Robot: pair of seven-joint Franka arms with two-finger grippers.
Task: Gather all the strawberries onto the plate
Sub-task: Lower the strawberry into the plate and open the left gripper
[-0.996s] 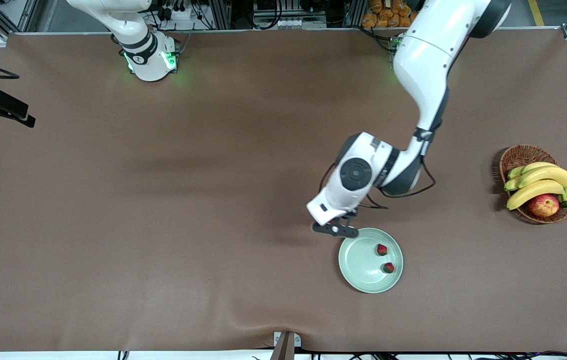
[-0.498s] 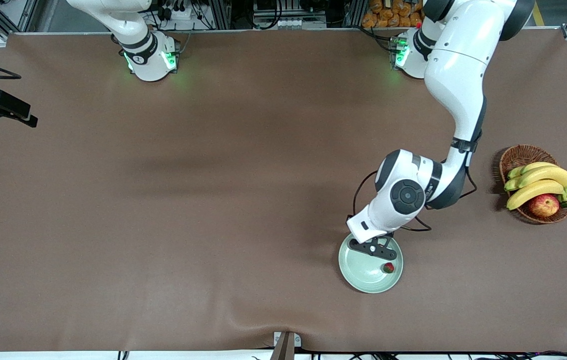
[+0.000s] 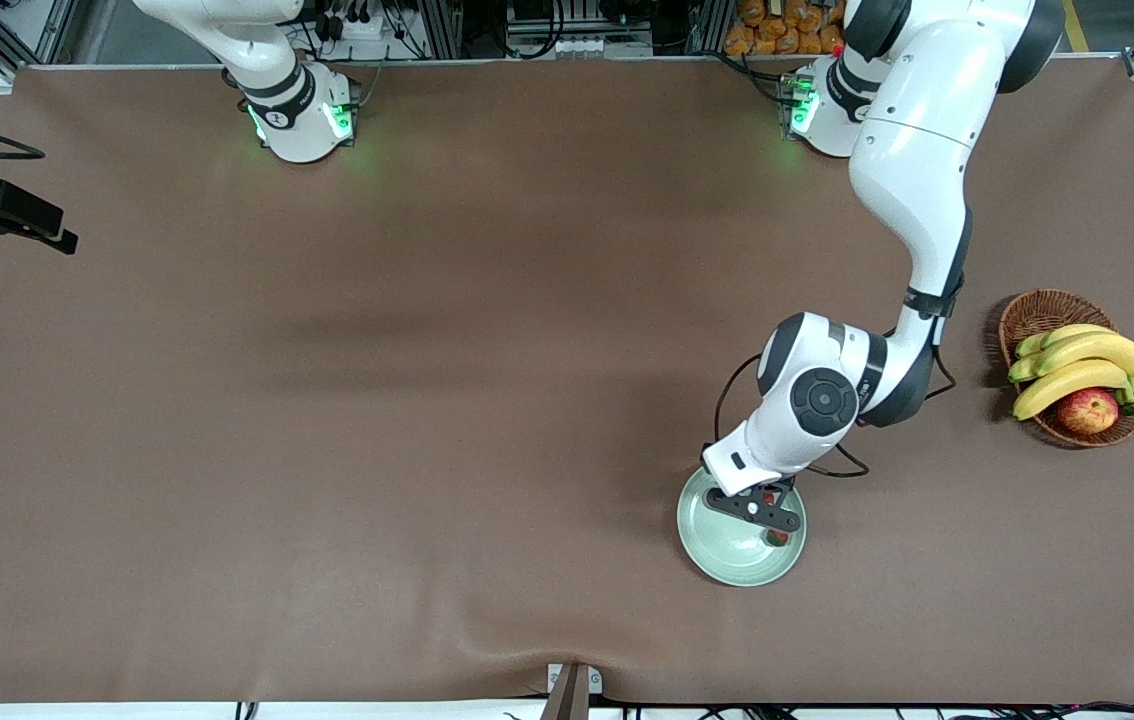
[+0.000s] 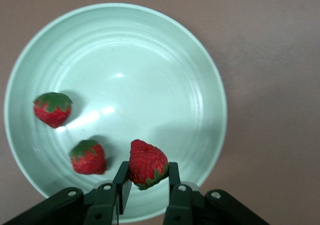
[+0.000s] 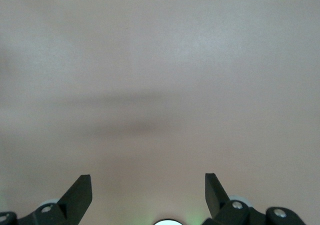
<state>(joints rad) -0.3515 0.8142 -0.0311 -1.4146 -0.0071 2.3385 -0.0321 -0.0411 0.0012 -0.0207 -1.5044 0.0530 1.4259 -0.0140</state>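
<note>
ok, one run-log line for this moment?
left gripper: shut on third red strawberry, over pale mint-green round plate | in plate: two strawberries | right gripper: open, waiting

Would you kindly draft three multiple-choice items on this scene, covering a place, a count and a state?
1. The left end effector is over:
A. the wicker basket
B. the plate
C. bare table

2. Strawberries lying loose in the plate:
A. none
B. two
C. four

3. The right end effector is:
A. open and empty
B. shut on a banana
C. shut on a strawberry

Answers: 1 B, the plate fills its wrist view. 2 B, two strawberries lie there; the third strawberry is gripped. 3 A, its fingers stand wide apart.
</note>
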